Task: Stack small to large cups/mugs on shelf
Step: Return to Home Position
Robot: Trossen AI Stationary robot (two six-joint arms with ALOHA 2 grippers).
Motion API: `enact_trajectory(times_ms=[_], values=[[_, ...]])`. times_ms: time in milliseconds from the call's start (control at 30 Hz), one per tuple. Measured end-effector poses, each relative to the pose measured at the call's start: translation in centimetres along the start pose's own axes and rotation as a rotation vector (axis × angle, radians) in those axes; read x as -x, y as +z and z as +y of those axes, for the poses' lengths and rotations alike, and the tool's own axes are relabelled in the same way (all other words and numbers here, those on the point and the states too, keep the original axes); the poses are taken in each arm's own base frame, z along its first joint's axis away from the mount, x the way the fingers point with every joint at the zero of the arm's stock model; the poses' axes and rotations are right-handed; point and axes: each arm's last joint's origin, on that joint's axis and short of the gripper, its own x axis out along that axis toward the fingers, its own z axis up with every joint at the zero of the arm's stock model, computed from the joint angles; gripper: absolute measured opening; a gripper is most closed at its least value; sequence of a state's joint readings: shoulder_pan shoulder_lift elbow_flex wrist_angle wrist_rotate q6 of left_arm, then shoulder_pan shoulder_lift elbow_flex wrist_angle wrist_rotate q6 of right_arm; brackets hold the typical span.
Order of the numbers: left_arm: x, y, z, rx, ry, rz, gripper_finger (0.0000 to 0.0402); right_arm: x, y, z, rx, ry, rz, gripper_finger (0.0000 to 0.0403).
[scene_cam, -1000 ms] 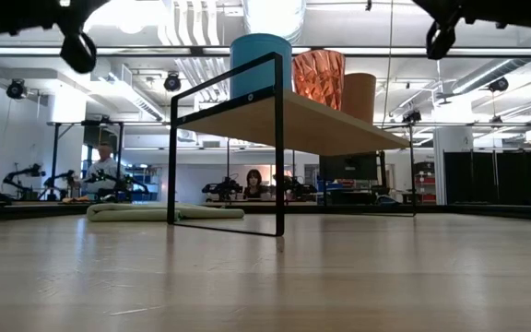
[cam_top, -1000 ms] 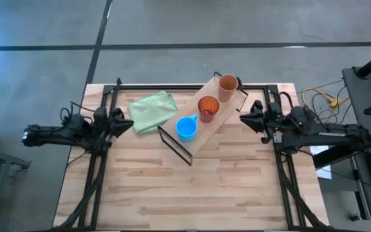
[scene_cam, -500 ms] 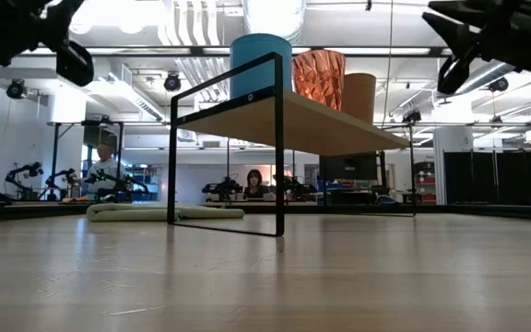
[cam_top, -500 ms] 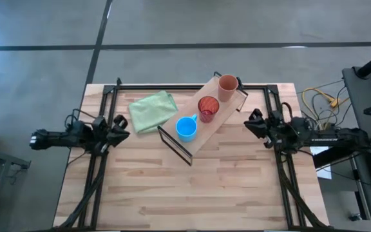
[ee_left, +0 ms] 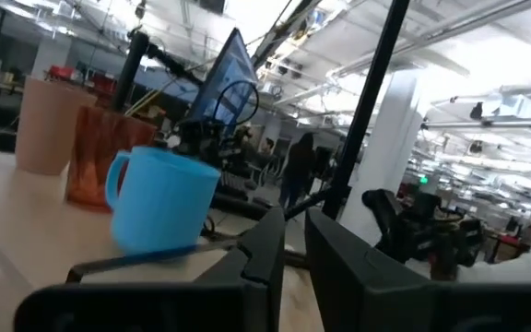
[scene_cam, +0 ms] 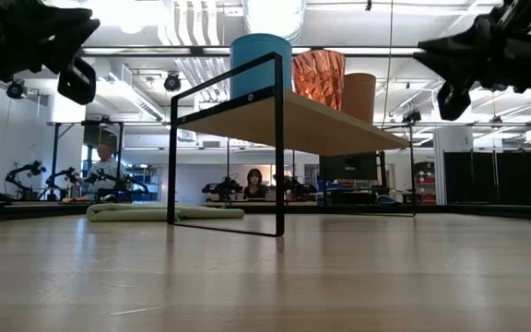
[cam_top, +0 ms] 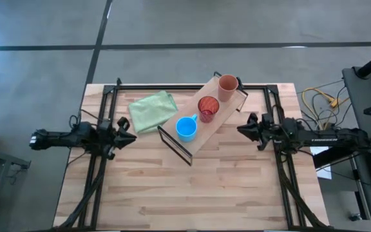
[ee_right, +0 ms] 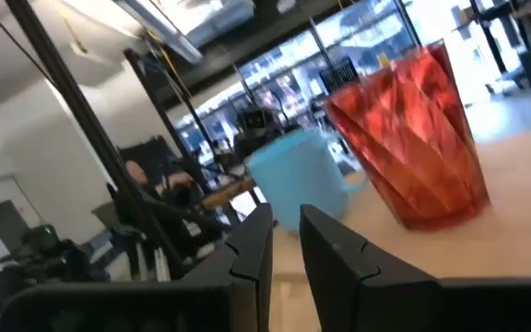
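Three cups stand upright in a row on the light-wood shelf [cam_top: 203,137], which sits slantwise on its black wire legs: the blue handled cup [cam_top: 186,127] at the near end, the red tumbler [cam_top: 208,107] in the middle, the orange-brown cup [cam_top: 228,87] at the far end. My left gripper [cam_top: 128,137] hovers shut to the shelf's left and touches nothing. My right gripper [cam_top: 241,129] hovers slightly open to its right, also touching nothing. The left wrist view shows all three cups, with the blue cup [ee_left: 159,198] nearest. The right wrist view shows the red tumbler [ee_right: 408,138] and blue cup [ee_right: 293,175].
A pale green cloth [cam_top: 152,109] lies folded on the table left of the shelf's far half. The near half of the wooden table [cam_top: 192,193] is bare. People sit at desks in the room beyond the far edge.
Both arms have come down a little. Each gripper has also shifted a little toward the near edge. The cups and shelf have not moved.
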State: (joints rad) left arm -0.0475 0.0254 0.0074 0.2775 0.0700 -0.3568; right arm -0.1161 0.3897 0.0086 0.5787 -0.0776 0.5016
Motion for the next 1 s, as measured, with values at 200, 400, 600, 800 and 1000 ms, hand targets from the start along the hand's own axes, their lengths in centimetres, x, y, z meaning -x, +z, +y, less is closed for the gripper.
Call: enact_trajectory(times_ms=[200, 400, 600, 800, 1000], values=[[0.1, -1.2, 0.4, 0.01, 0.045, 0.118, 0.0034, 0.2, -1.5, -0.8, -0.057, -0.097, 0.146, 0.0054], [0.3, -2.3, 1.0, 0.011, 0.155, 0.221, 0.0034, 0.6, -2.7, -1.8, -0.103, -0.275, 0.228, 0.0054], [0.3, -2.4, 1.1, -0.015, 0.167, 0.26, 0.0034, 1.2, -3.8, -2.4, -0.172, -0.371, 0.339, 0.0054], [0.4, -2.1, 0.9, -0.007, 0.164, 0.298, 0.0034, 1.5, -4.3, -2.5, -0.218, -0.385, 0.412, 0.0054], [1.2, -1.1, 0.4, 0.055, 0.202, 0.438, 0.0034, 1.7, -2.6, -1.5, -0.191, -0.376, 0.476, 0.0054]])
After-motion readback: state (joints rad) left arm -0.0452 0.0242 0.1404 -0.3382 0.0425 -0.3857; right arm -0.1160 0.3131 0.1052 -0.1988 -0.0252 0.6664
